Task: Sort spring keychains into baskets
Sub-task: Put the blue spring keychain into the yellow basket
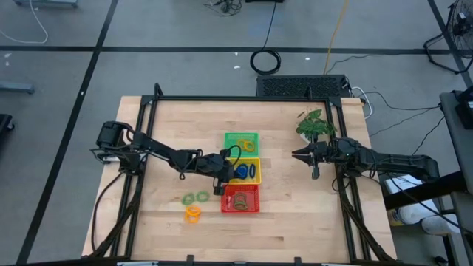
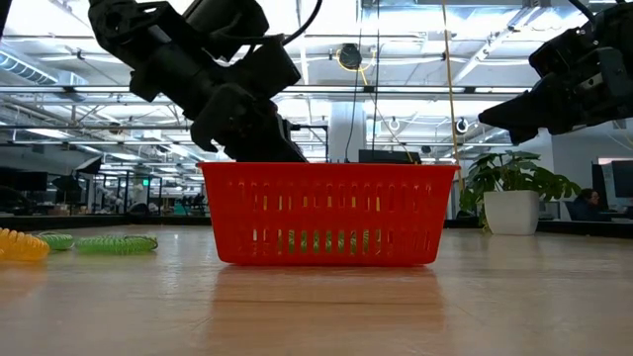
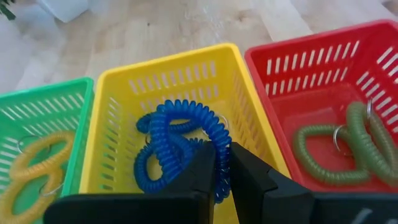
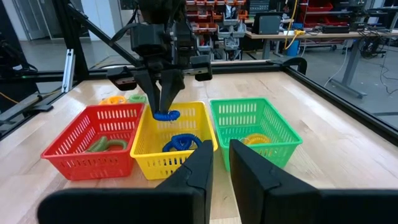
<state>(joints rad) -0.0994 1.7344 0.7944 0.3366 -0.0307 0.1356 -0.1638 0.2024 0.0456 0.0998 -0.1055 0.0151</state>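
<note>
A blue spring keychain [image 4: 166, 115] is pinched between the nearly closed jaws of the left gripper [image 4: 165, 106] directly above the yellow basket [image 4: 151, 148], where more blue coils [image 3: 180, 146] lie, while the right gripper [image 1: 299, 156] is held well apart with jaws pressed together.

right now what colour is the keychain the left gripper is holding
Blue keychain, over the yellow basket; clearest in the right wrist view.

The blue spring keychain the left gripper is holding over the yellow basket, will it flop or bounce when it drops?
The blue spring keychain dangles limply from the left gripper, so it is probably floppy and light. Its open coils suggest a slight bounce, and it may snag the blue ones already in the yellow basket.
</note>
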